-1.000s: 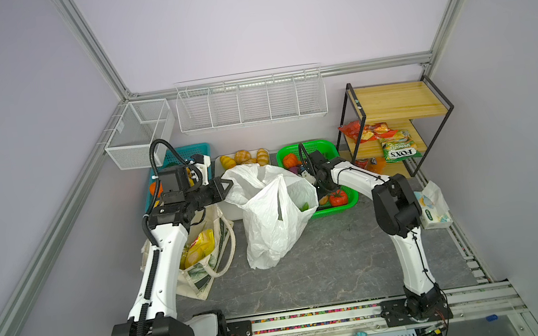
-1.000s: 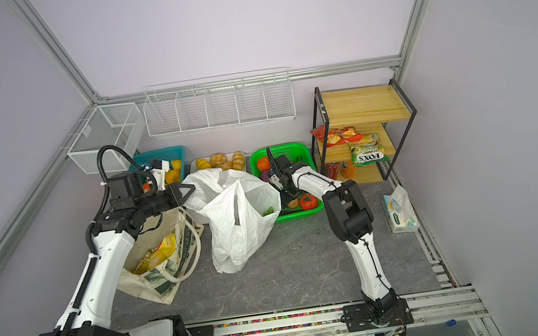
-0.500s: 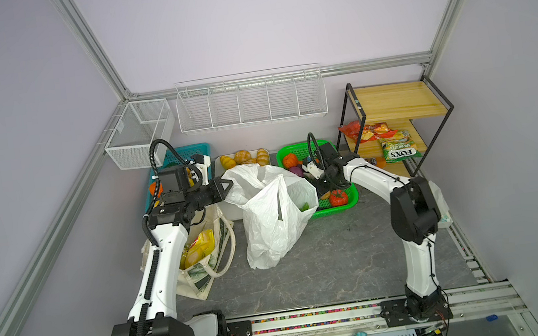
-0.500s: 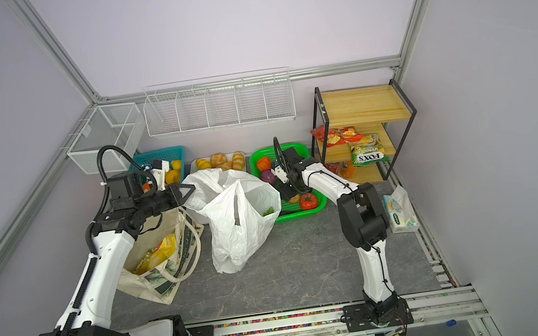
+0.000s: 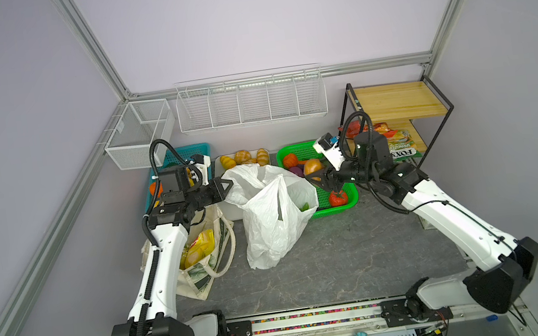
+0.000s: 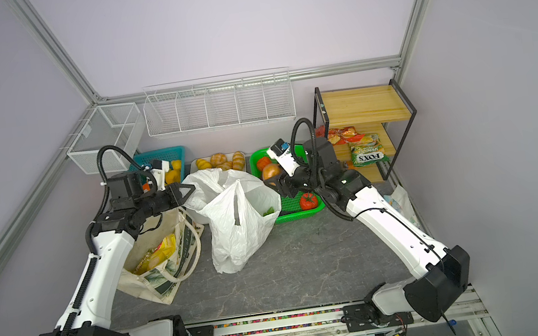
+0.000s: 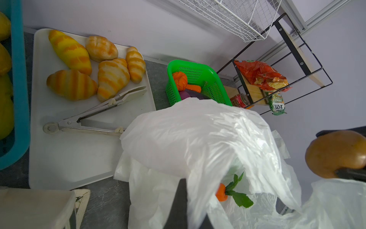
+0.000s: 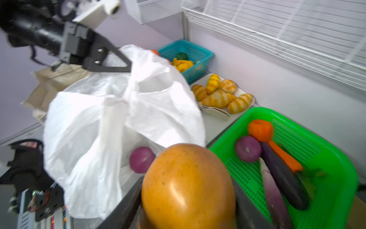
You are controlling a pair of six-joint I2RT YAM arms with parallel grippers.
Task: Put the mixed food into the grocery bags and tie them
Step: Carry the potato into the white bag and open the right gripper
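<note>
Potato (image 8: pixel 188 188), brown and smooth, is pinched between the two black fingers of the right end effector (image 5: pixel 315 174), which press on its opposite sides. In both top views it hangs over the left edge of the green basket (image 5: pixel 330 211), just beside the open mouth of the plastic bag (image 5: pixel 266 218) and clear of the basket floor.

The left end effector (image 5: pixel 226 184) is pressed together on the bag's upper rim from the other side, holding that edge up so the mouth gapes toward the potato. The thin white bag stands on the bench (image 5: pixel 342 261) between the two arms, its lower part slumped on the grey surface. In the left wrist view a carrot (image 7: pixel 221 192) with green leaves lies inside it. In the right wrist view a purple onion (image 8: pixel 141 159) shows at the bag's opening, close to the potato; whether it lies fully inside I cannot tell.

A red tomato (image 5: pixel 337 198) rests in the near corner of the green basket, with a dark eggplant (image 8: pixel 283 178) further in.

Under the left arm, the cream tote (image 5: pixel 198 282) sits beside the plastic bag with yellow snack packets (image 5: pixel 200 248) showing in its open top. Behind the bag, a white tray (image 7: pixel 69 158) carries croissants (image 7: pixel 71 84) and tongs (image 7: pixel 95 117).
</note>
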